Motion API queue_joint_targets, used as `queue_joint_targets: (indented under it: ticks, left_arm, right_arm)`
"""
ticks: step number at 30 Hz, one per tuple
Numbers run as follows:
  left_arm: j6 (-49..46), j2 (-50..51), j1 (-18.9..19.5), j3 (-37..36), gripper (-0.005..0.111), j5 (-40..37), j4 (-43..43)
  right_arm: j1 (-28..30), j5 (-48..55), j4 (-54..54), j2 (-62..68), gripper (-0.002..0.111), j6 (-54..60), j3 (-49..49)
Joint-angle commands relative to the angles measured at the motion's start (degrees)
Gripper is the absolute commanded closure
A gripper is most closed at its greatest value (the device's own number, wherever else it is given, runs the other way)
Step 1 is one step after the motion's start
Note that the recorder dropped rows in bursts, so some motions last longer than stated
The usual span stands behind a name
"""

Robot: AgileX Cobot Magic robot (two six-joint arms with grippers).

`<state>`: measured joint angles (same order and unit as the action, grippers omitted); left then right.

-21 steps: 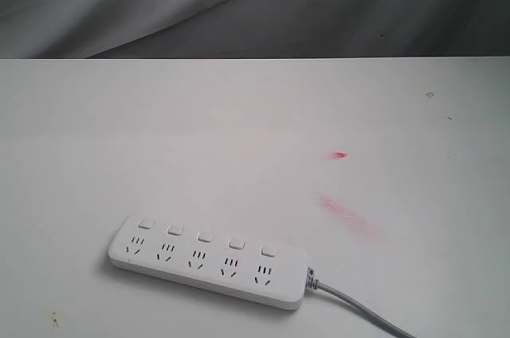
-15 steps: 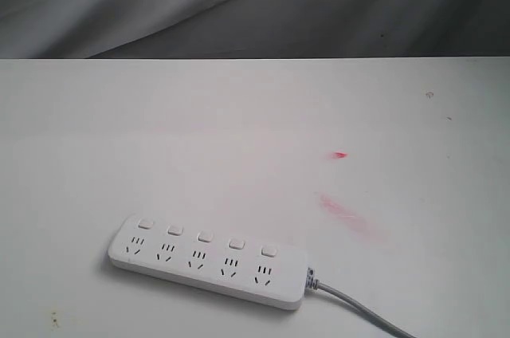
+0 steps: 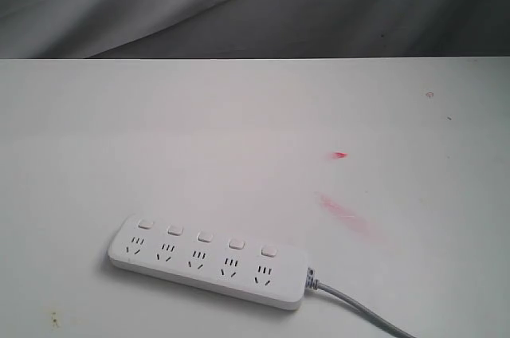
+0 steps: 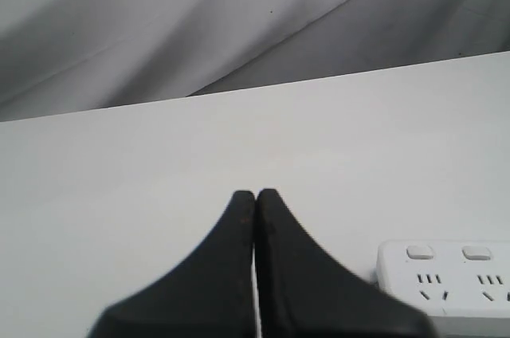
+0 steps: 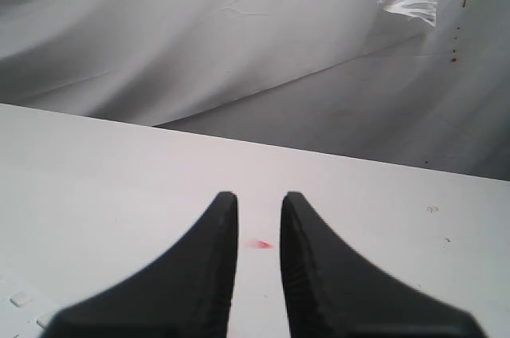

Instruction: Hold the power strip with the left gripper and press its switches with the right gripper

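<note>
Left gripper (image 4: 255,198) jaws pressed together, empty; power strip (image 4: 446,282) beside, apart.

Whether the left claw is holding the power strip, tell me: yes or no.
No: the left claw is shut with nothing between its fingers, and the power strip lies untouched beside it.

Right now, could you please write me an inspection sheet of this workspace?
Surface: white table, flat, with red smears.
Job's things: power strip lies flat; its five switches sit in a row, nothing touching them.
Clutter: nothing seen.
Grippers: left gripper shut, empty; right gripper open, empty.
Cables: grey cord leaves the strip's right end in the exterior view.
Surroundings: grey draped cloth behind the table.
</note>
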<state>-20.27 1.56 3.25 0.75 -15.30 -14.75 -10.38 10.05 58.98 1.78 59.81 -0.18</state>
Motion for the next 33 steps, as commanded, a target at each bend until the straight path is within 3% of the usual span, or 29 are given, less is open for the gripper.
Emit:
queue_joint_targets:
  ticks: [1, 6, 12, 22, 25, 29, 31, 32, 33]
  left_arm:
    - [0.18, -0.06, 0.14, -0.16, 0.106, 6.15, 4.24]
    - [0.18, 0.09, 0.14, 2.06, 0.106, 8.40, 1.33]
    - [0.08, 7.78, 0.14, 12.17, 0.106, 8.40, -0.55]
    - [-4.39, 36.02, 0.25, 42.52, 0.106, 7.57, -0.19]
    - [-3.57, 42.55, 2.90, 49.93, 0.106, 7.57, 0.23]
    - [-2.78, 48.69, 9.19, 56.95, 0.106, 6.48, -2.48]
    - [-10.58, 52.02, 11.98, 59.58, 0.106, 3.07, -10.31]
    - [-27.98, 55.00, 15.17, 61.67, 0.106, -2.29, -24.91]
    - [-36.55, 56.10, 16.81, 62.28, 0.106, -5.36, -31.85]
  right_arm:
    - [0.31, 0.04, 0.07, -0.16, 0.089, -0.32, 0.18]
    - [0.31, 0.04, 0.07, -0.16, 0.089, -0.32, 0.18]
    - [0.31, 0.04, 0.07, -0.16, 0.089, -0.32, 0.18]
    - [0.31, 0.04, 0.07, -0.16, 0.089, -0.32, 0.18]
    - [0.31, 0.04, 0.07, -0.16, 0.089, -0.32, 0.18]
    - [0.31, 0.04, 0.07, -0.16, 0.089, -0.32, 0.18]
    - [0.31, 0.04, 0.07, -0.16, 0.089, -0.32, 0.18]
    - [0.31, 0.04, 0.07, -0.16, 0.089, -0.32, 0.18]
    - [0.31, 0.04, 0.07, -0.16, 0.089, -0.32, 0.18]
